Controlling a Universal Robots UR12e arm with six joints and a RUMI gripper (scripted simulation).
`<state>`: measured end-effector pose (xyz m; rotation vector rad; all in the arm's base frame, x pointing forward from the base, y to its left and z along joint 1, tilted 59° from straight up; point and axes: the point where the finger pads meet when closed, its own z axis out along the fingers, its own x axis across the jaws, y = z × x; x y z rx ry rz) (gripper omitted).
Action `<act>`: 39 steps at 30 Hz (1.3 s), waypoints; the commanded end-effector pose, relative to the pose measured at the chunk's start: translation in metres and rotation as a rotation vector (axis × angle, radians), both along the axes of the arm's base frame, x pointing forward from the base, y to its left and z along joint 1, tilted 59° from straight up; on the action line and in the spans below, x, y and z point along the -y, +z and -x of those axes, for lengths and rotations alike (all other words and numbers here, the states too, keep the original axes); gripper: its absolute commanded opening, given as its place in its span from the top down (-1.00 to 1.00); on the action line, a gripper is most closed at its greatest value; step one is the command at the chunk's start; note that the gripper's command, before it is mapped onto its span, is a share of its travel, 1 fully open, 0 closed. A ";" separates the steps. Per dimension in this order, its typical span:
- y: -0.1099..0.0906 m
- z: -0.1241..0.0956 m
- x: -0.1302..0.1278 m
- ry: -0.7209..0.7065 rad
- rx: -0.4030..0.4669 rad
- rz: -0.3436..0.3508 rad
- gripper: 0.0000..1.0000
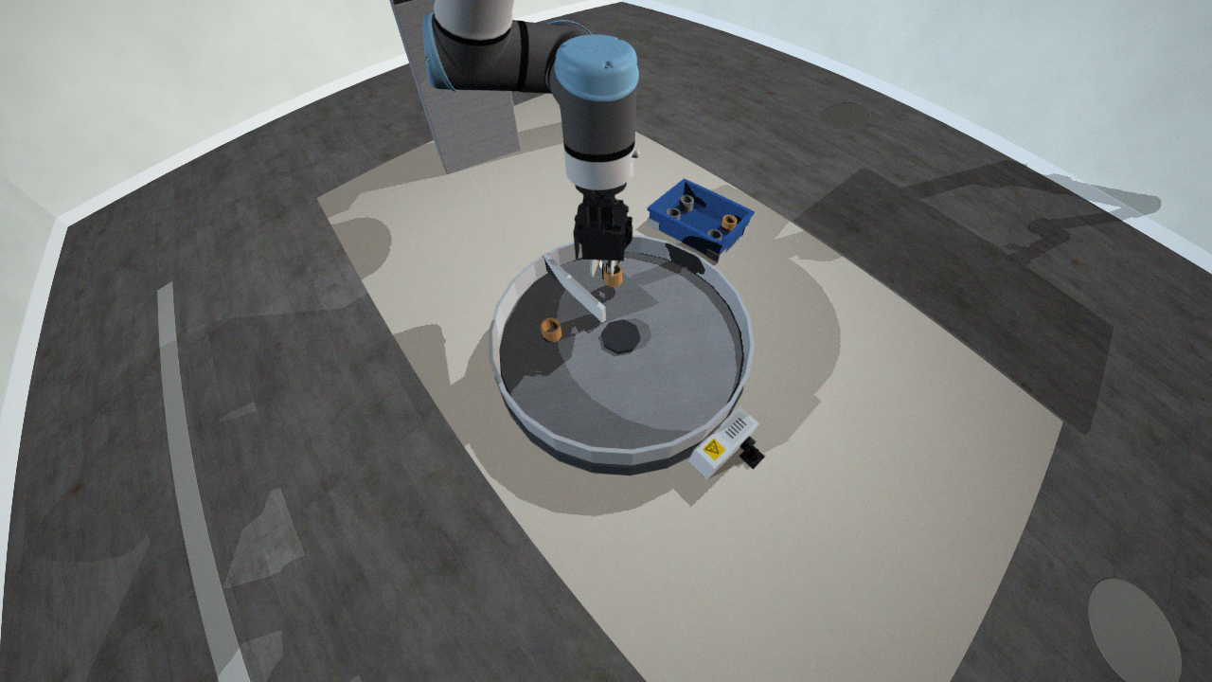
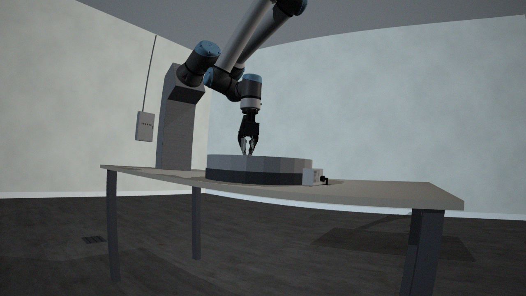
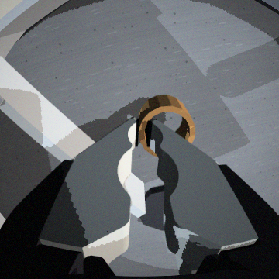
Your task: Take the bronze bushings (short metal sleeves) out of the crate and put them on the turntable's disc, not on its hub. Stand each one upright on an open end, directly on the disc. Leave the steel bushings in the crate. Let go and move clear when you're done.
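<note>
My gripper (image 1: pixel 606 269) hangs low inside the turntable's rim, over the far part of the grey disc (image 1: pixel 622 343). It is shut on the wall of a bronze bushing (image 1: pixel 613 276), which hangs upright with its open end facing down. The wrist view shows the fingertips pinching the left wall of this bronze ring (image 3: pixel 167 118) just above the disc. A second bronze bushing (image 1: pixel 550 327) stands on the disc left of the dark hub (image 1: pixel 620 336). The blue crate (image 1: pixel 700 213) holds one bronze bushing (image 1: pixel 727 222) and several steel ones (image 1: pixel 686 203). In the side view the rim hides my fingertips (image 2: pixel 248 151).
A white bar (image 1: pixel 576 287) spans from the rim toward the hub, close to the left of my gripper. A raised pale rim (image 1: pixel 542 423) rings the disc. A white control box (image 1: pixel 721 444) sits at the turntable's near right. The arm's grey pedestal (image 1: pixel 466 118) stands at the back.
</note>
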<state>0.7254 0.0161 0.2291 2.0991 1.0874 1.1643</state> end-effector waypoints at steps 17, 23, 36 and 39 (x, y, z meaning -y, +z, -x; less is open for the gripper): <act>-0.005 -0.010 0.000 0.000 0.001 0.000 1.00; -0.005 -0.010 0.000 0.000 0.001 0.000 1.00; -0.005 -0.010 0.000 0.000 0.001 0.000 1.00; -0.005 -0.010 0.000 0.000 0.001 0.000 1.00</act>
